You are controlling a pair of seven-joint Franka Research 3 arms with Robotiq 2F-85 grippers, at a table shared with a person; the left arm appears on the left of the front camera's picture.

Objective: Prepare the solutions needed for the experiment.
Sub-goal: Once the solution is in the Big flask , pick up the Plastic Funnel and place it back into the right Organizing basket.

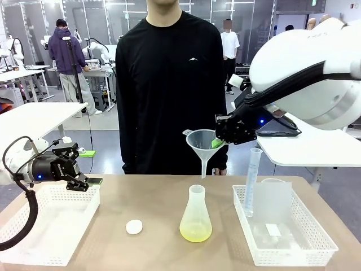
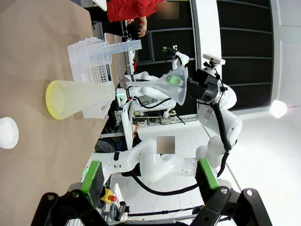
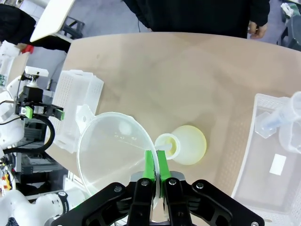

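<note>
The right gripper (image 1: 218, 142) pinched the funnel (image 1: 200, 140) by its rim mid-frame, spout pointing straight down at the flask (image 1: 196, 209) of yellow liquid (image 1: 196, 231) just below. The left gripper (image 1: 89, 167) sat open at left.

The funnel (image 1: 198, 138) has its rim between the right gripper (image 1: 217, 141)'s jaws, with its bowl to their left and its spout pointing down. Directly below the spout and apart from it, well beneath those jaws, the flask (image 1: 196, 209) stands on the table (image 1: 158, 197) with the solutions (image 1: 196, 231) in its bottom. The disc (image 1: 134, 227) lies left of the flask. Below and right of those jaws, the right basket (image 1: 293, 257) holds the cylinder (image 1: 252, 180) and the beaker (image 1: 273, 209). The left basket (image 1: 39, 257) lies just under the left gripper (image 1: 90, 167)'s jaws.
</note>
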